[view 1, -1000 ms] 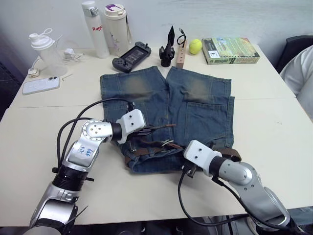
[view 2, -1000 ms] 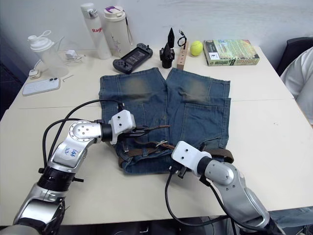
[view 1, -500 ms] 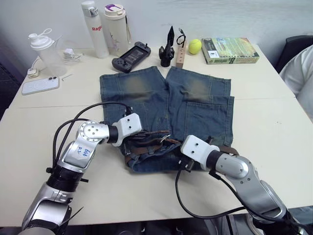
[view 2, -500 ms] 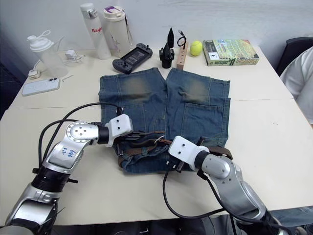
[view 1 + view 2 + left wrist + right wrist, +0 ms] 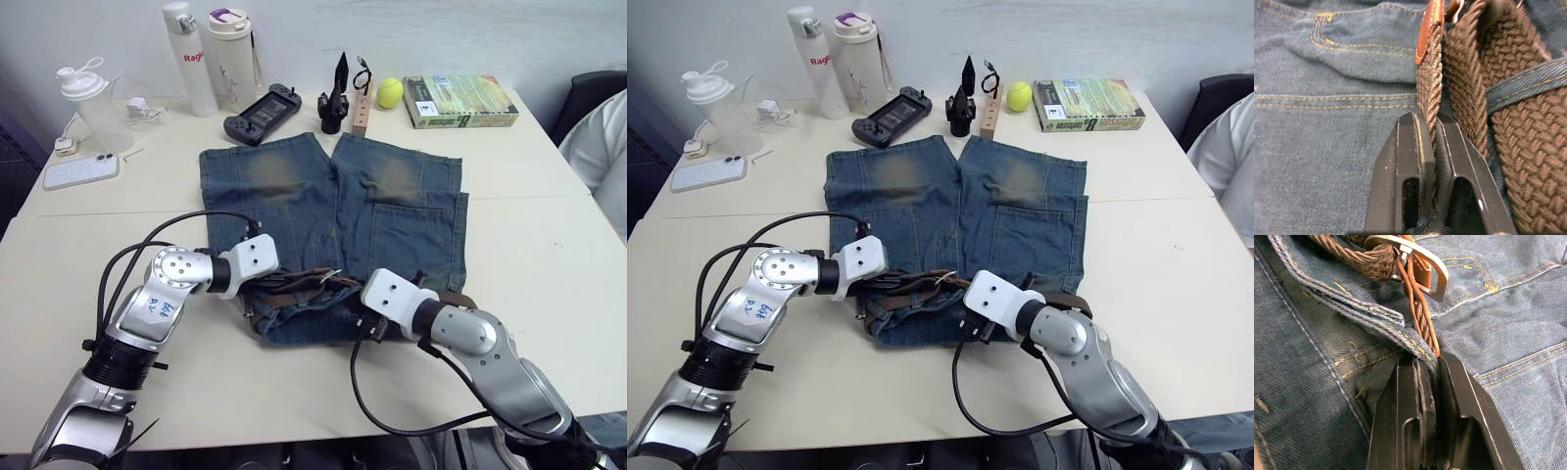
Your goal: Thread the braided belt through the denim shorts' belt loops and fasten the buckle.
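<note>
The denim shorts (image 5: 333, 220) are spread flat on the worktop (image 5: 529, 235), waistband nearest the robot, with the braided belt (image 5: 1469, 83) bunched along that waistband. The left claw (image 5: 1428, 147) is clamped on an edge-on stretch of the braided belt. The right claw (image 5: 1432, 374) is closed on the belt's strap together with the waistband edge, just beside the buckle (image 5: 1420, 257).

Shorts: blue denim shorts (image 5: 333, 211), faded yellowish patches, yellow stitching.
Belt: dark-brown braided woven belt (image 5: 1508, 122), tan leather tip.
Buckle: silver rectangular metal buckle (image 5: 1418, 259).
Fingers: black left gripper (image 5: 1426, 147), black right gripper (image 5: 1432, 382).
</note>
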Motion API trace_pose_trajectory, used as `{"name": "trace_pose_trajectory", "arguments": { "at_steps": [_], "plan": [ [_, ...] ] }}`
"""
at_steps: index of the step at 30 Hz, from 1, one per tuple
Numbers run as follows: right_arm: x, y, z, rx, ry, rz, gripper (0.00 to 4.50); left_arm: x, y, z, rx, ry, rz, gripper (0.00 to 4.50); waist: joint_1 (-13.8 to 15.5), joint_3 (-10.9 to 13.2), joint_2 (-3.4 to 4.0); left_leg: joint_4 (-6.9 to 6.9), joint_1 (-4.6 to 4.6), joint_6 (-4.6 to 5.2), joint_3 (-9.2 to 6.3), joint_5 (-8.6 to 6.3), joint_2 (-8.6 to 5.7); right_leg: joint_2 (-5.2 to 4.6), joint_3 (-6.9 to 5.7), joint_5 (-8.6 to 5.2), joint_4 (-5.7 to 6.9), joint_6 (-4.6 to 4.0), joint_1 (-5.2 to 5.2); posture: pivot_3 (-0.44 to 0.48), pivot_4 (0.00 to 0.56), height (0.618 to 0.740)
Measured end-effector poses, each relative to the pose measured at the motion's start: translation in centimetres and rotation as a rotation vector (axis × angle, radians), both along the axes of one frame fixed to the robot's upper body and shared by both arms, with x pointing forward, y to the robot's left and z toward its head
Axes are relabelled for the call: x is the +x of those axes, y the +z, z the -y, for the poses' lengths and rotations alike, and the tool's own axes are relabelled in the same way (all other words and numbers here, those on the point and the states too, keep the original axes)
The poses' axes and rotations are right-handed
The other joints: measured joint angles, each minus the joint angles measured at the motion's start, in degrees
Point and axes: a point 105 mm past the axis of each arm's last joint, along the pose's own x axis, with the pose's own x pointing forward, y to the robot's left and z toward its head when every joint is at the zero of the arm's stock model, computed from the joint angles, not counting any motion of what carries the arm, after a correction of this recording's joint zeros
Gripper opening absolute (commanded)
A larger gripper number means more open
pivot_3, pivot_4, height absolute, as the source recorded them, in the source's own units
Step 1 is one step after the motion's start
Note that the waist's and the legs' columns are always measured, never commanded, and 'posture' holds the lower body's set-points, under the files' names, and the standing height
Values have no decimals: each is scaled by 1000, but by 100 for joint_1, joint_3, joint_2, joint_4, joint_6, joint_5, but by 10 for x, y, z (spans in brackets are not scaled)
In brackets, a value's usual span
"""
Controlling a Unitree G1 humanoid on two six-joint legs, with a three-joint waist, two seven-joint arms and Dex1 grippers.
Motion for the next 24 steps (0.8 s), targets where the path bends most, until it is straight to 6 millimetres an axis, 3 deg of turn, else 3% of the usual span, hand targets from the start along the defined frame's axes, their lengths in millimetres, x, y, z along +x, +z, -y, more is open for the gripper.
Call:
{"name": "trace_pose_trajectory", "arguments": {
  "at_steps": [24],
  "plan": [
    [5,5,-3,-97,73,74,66,5,13,-9,112,-71,111,0,-1,0,-1,6,0,2,14,1,0,1,10,0,13,0,-9,0,150,720]
  ]
}}
